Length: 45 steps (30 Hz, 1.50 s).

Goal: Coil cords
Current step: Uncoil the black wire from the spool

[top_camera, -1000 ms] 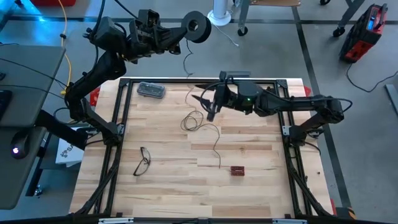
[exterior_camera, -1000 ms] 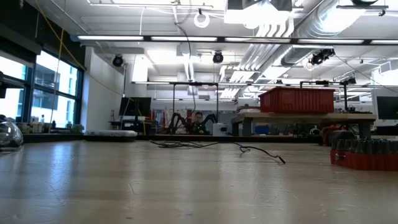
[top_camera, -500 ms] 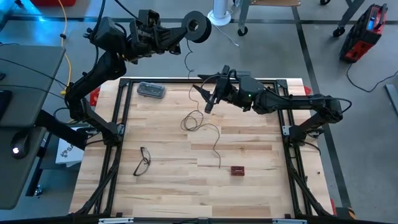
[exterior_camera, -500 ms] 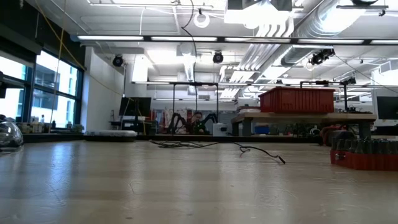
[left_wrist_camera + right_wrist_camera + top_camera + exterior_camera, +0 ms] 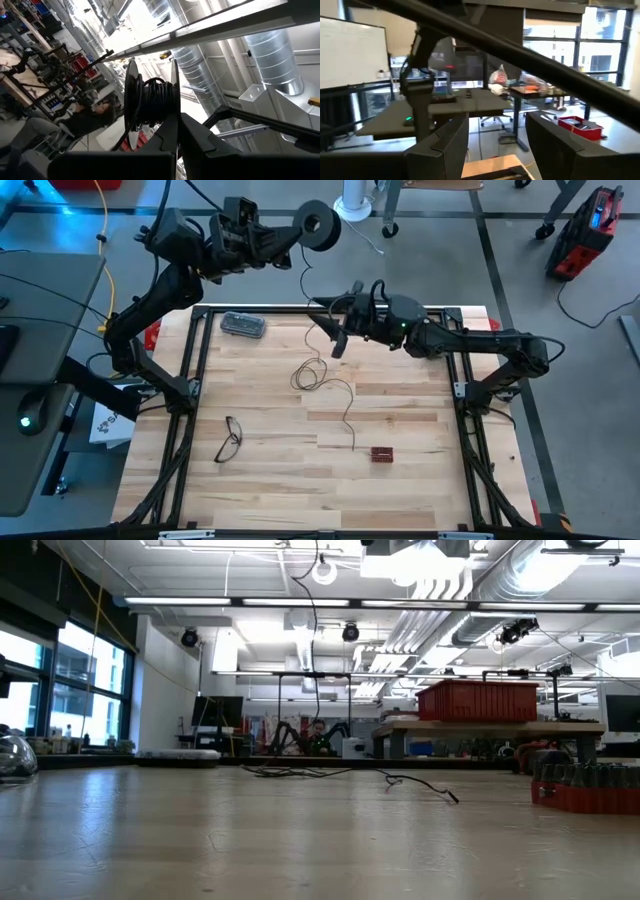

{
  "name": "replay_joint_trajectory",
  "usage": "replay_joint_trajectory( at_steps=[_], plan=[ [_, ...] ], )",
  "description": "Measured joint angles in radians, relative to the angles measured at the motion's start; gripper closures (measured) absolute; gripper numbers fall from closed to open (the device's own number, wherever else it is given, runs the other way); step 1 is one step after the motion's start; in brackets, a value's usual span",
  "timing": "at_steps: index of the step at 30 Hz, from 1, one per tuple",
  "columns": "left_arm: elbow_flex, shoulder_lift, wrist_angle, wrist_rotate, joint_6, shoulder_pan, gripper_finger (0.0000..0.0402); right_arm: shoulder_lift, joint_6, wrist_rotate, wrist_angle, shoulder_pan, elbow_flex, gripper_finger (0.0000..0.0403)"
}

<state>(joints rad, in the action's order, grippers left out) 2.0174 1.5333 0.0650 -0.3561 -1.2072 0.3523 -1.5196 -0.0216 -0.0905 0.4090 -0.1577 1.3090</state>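
One thin dark wire (image 5: 322, 376) makes up the cords, and most of it lies in loose loops on the wooden table (image 5: 270, 480) near its middle, with a tail trailing toward a small red-brown block (image 5: 382, 453); from the loops a strand rises toward the far edge and up to the round black reel (image 5: 318, 224), which hangs in the air past the table's far edge; the left wrist view shows wire already wound on the reel's core (image 5: 152, 100); the left gripper (image 5: 290, 235) is clamped on that reel, one dark finger (image 5: 167, 135) pressed against a flange. In the low view the slack lies as a flat tangle (image 5: 300, 772) far across the tabletop, one end kinking off to the side (image 5: 430, 785), and a strand climbs straight up out of sight.

The right gripper (image 5: 335, 335) is raised over the far middle of the table, above the loops; its fingers (image 5: 445, 145) stand apart with nothing visible between them, though I cannot tell from overhead whether the strand runs through.

Black-framed eyeglasses (image 5: 231, 438) sit toward the near left, well apart from the wire; a clear case (image 5: 243, 325) rests by the far-left edge; a yellow cable (image 5: 105, 240) hangs off to the left beyond the table.
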Motion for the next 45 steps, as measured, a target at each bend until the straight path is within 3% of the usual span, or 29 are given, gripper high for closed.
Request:
replay_joint_trajectory(
  at_steps=[28, 45],
  plan=[
    [0.001, 0.011, 0.016, -0.018, -0.012, -0.025, 0.04, 0.0, 0.022, 0.016, -0.006, 0.003, 0.0, 0.0214],
    [0.001, 0.011, 0.008, -0.019, -0.012, -0.025, 0.04, 0.0, -0.005, 0.015, -0.001, 0.003, 0.0, 0.0262]
  ],
)
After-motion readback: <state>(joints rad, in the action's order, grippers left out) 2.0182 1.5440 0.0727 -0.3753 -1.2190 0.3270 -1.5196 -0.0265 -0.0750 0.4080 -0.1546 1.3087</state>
